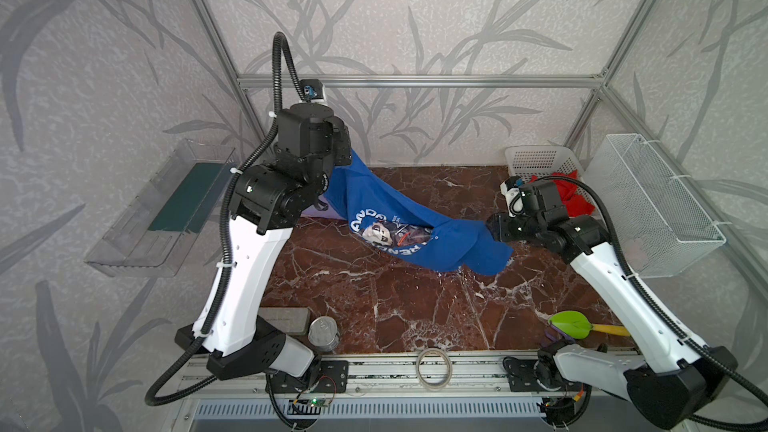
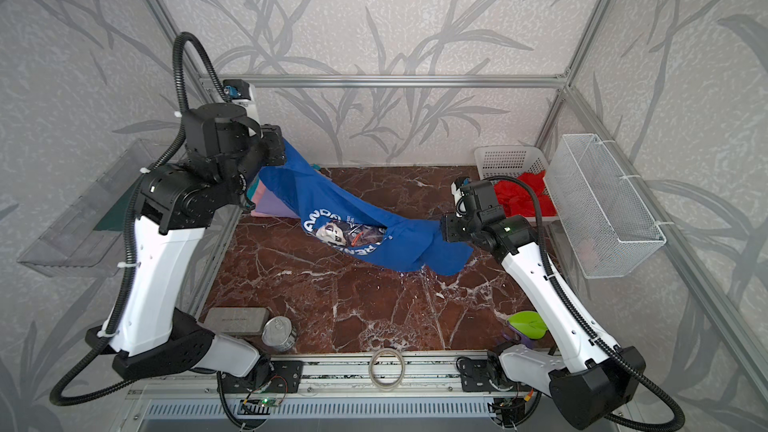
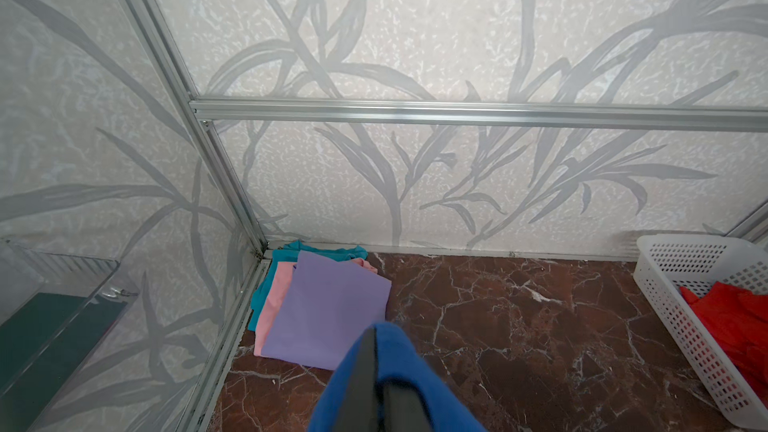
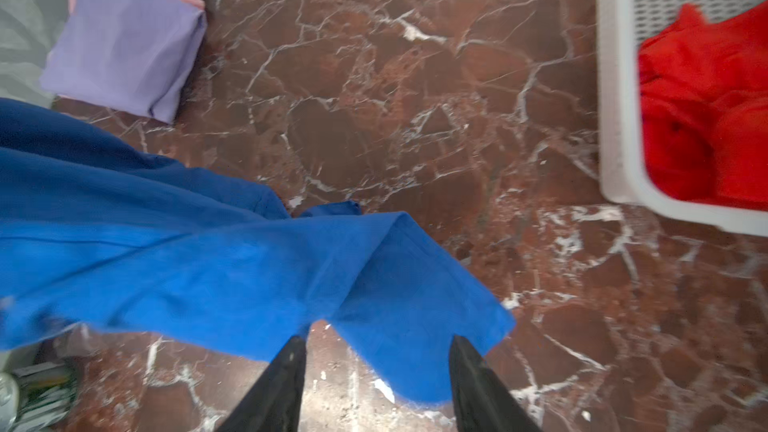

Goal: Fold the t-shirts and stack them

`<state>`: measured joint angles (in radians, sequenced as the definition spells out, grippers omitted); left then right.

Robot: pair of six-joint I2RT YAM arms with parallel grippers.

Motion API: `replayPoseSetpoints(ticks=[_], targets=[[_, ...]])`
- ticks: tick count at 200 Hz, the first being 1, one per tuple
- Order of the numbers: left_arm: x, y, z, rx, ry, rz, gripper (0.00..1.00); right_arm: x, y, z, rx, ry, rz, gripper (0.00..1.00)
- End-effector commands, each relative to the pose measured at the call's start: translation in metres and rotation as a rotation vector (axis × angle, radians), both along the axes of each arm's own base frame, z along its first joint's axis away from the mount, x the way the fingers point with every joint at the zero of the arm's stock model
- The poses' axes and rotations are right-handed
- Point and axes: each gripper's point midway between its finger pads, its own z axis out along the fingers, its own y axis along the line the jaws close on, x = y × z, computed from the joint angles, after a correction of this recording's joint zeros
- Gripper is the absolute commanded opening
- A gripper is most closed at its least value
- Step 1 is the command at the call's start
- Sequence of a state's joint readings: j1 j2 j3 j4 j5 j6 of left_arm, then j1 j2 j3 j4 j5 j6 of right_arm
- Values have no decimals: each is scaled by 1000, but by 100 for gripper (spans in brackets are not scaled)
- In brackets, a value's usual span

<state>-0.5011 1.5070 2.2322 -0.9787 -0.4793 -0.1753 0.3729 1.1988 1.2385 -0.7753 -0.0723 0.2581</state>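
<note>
Blue t-shirt [image 1: 365, 197] in pinch of left gripper [image 3: 374, 367]; right gripper [image 4: 377, 340] spread, plain from wrist only

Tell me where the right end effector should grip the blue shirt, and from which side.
Probably the shirt's loose low end, right before the open right end effector, coming low from the right. The left end effector holds the other end high, so the cloth slopes down to the table there.

blue t-shirt [image 1: 453, 243] slung across middle, marble table [image 1: 395, 309] open in front
</note>
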Motion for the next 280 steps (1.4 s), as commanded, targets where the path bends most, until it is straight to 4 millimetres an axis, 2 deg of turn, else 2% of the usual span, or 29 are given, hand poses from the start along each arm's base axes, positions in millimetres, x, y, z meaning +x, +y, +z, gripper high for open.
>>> replayPoseSetpoints(ticks=[1,21,38,66,78,95,121,138,142,160,183,221,230,247,253,280], targets=[[7,-13,-9,7,33,-58,0,0,43,15,156,-38,175,53],[8,-24,-12,-7,55,-113,0,-3,76,16,111,-89,322,50],[8,-30,-14,-16,67,-141,0,-17,118,14,72,-137,498,51],[6,-33,-18,-20,85,-159,0,-36,183,13,51,-241,711,63],[4,-33,-18,-25,91,-166,0,-33,203,17,86,-271,752,69],[1,-34,-16,-35,93,-173,0,-19,225,21,121,-310,776,75],[-6,-30,-11,-43,82,-174,0,-3,254,12,157,-292,823,76],[-11,-27,-6,-49,70,-171,0,5,266,2,167,-275,836,72],[-11,-27,-5,-50,67,-173,0,8,270,-13,157,-246,840,69],[-17,-24,3,-64,47,-176,0,7,281,-35,127,-199,872,63],[-23,-20,10,-74,27,-173,0,0,293,-62,105,-165,904,62],[-28,-18,12,-84,24,-174,0,8,303,-99,98,-95,886,62],[-29,-18,12,-85,23,-173,0,9,305,-105,101,-80,887,57],[-29,-14,13,-74,20,-157,0,9,305,-110,105,-63,882,35],[-28,-13,13,-67,19,-147,0,8,304,-110,109,-58,878,30],[-28,-4,14,-39,11,-103,0,7,282,-113,110,-32,848,28]])
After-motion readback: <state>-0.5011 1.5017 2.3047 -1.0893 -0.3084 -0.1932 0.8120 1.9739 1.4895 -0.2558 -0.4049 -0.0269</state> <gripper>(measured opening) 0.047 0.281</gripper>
